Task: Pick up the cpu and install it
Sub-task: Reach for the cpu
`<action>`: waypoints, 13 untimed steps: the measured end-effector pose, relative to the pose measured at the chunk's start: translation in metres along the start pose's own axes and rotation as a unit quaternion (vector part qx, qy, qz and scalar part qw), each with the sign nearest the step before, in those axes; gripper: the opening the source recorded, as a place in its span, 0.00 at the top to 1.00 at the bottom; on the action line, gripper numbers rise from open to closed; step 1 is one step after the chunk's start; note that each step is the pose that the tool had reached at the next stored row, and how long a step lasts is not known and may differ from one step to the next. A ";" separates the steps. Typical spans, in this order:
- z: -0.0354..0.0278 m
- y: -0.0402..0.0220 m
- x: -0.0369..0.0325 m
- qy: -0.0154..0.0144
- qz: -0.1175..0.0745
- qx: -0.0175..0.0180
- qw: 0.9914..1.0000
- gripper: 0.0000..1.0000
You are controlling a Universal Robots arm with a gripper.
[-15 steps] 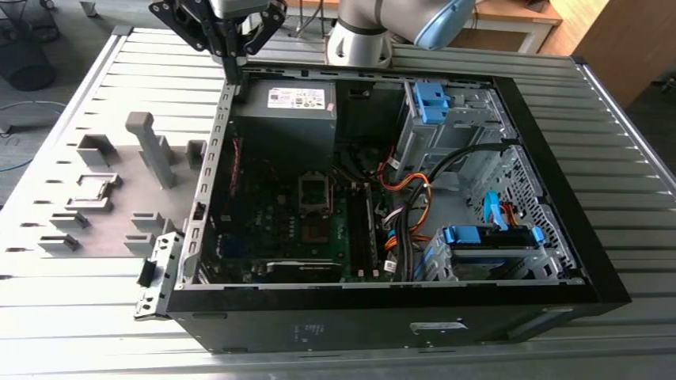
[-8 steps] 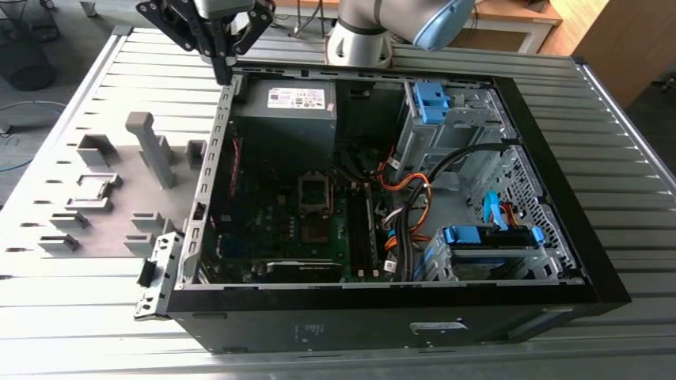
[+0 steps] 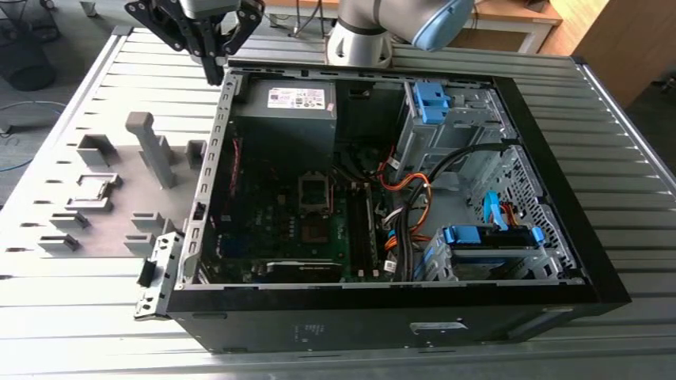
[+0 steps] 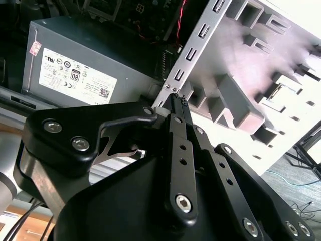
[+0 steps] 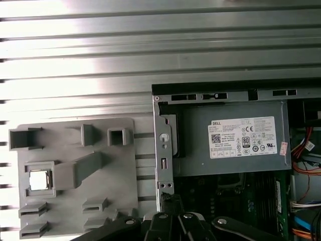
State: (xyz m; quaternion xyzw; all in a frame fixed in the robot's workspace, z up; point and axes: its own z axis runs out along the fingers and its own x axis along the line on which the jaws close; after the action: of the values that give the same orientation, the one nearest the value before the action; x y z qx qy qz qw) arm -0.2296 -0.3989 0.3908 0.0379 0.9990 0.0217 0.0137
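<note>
While the cpu (image 5: 39, 181) lies silver top up in a square pocket of the grey holder tray (image 5: 75, 133), nothing touches it. The tray rests on the slatted metal table (image 3: 618, 103), just beside the open computer case (image 3: 533, 127), on the exterior view's left of it. I read the gripper (image 3: 215, 71) as drawn in to a narrow point, fingertips together with nothing between them; the second wrist view agrees. It hangs above the case's far corner on the exterior view's left, near the grey power supply (image 3: 283, 111) and well apart from the cpu. Inside the case the motherboard (image 3: 269, 229) lies flat. The dark socket frame (image 3: 317, 190) sits near its middle, below the power supply in the exterior view.
</note>
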 end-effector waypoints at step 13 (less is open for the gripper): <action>0.0004 -0.0012 0.0158 0.000 0.000 0.000 1.000 0.89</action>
State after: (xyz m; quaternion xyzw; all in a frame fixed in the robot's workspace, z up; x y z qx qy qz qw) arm -0.2454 -0.3989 0.3899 0.0379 0.9990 0.0217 0.0137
